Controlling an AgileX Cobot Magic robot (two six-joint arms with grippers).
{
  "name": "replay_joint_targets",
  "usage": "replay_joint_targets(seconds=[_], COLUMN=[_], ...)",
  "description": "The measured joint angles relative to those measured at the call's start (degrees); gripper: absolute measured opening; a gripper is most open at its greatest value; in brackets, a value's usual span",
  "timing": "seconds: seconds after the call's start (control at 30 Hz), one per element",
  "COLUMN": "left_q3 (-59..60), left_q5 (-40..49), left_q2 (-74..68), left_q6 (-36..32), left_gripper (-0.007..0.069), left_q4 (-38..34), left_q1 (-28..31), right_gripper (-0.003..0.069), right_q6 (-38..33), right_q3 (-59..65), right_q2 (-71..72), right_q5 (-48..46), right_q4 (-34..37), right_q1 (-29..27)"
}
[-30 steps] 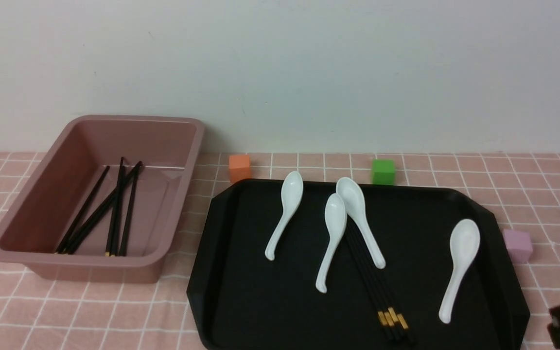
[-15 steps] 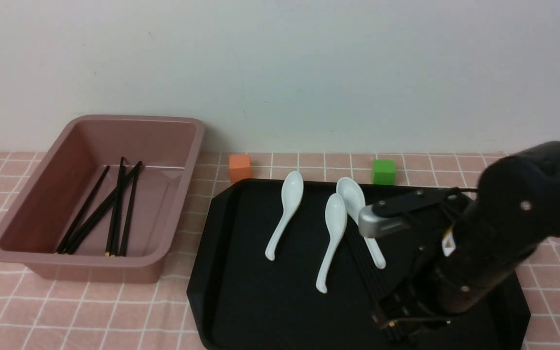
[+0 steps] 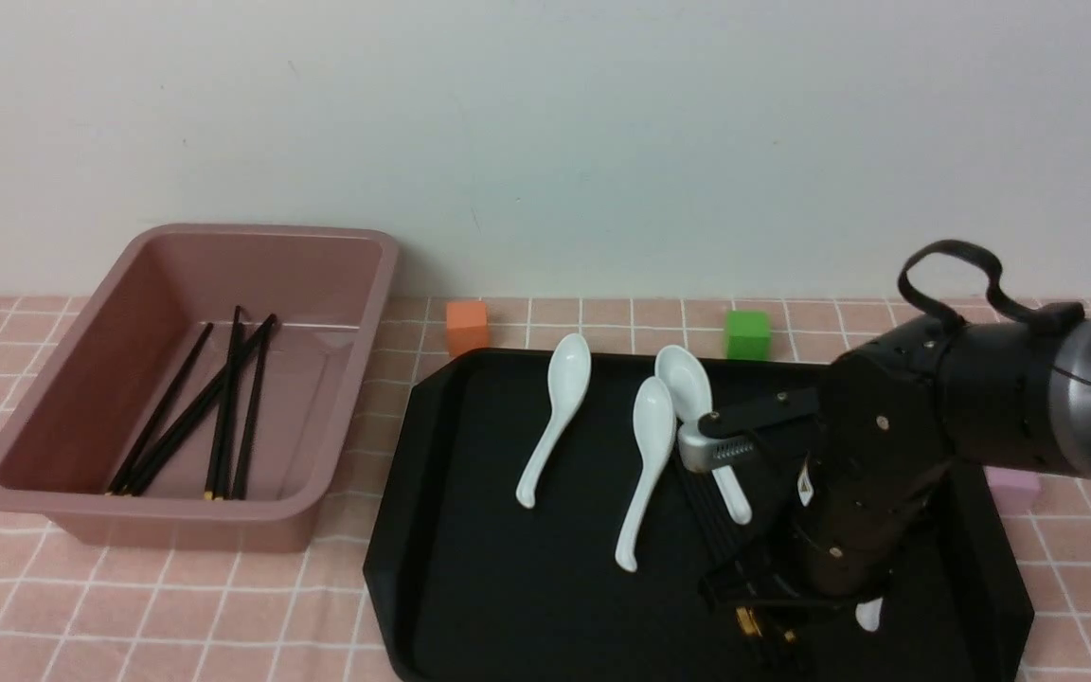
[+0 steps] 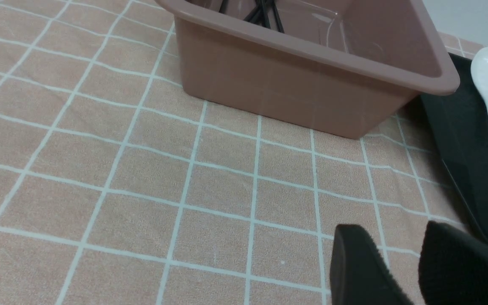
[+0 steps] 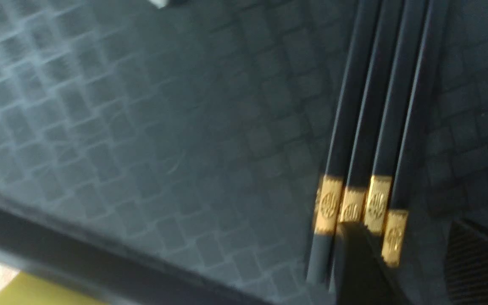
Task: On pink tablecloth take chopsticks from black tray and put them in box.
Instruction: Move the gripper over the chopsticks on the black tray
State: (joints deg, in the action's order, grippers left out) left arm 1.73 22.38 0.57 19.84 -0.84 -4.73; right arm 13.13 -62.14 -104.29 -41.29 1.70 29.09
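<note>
"Over the black tray point(image 3: 508, 587), what are we doing with our right gripper point(image 5: 413, 258)?"

"We have it low above the gold-banded ends of the chopsticks point(image 5: 369, 127), its fingers spread apart with a gap between them. One finger overlaps the bands in the right wrist view; whether it touches them, we can't tell."

"How do those sticks lie?"

"Four of them, side by side in the tray, and one white spoon point(image 3: 694, 388) crosses over them. Another spoon point(image 3: 652, 417) lies just beside, and a third point(image 3: 564, 388) is nearer the box point(image 3: 328, 379)."

"And our left gripper point(image 4: 396, 267)?"

"We have it above the pink tablecloth point(image 4: 218, 186), fingers apart, nothing between them."

"Anything in the box?"

"Several black chopsticks, some crossing each other. It stands on the cloth to the left of the tray. Behind the tray we see an orange block point(image 3: 467, 328) and a green block point(image 3: 747, 335); a pink block point(image 3: 1013, 490) is by its right side."
</note>
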Motion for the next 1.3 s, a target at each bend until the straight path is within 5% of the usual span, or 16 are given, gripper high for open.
replay_joint_targets(seconds=[1.3], left_q3=[0.0], left_q5=[0.0], left_q2=[0.0], left_q6=[0.0], left_gripper=[0.0239], left_q4=[0.0], left_q1=[0.0], right_gripper=[0.0219], right_q6=[1.0], right_q3=[-1.8], right_q2=[-5.0], right_q5=[-0.3], right_q4=[-2.1], right_q1=[-1.7])
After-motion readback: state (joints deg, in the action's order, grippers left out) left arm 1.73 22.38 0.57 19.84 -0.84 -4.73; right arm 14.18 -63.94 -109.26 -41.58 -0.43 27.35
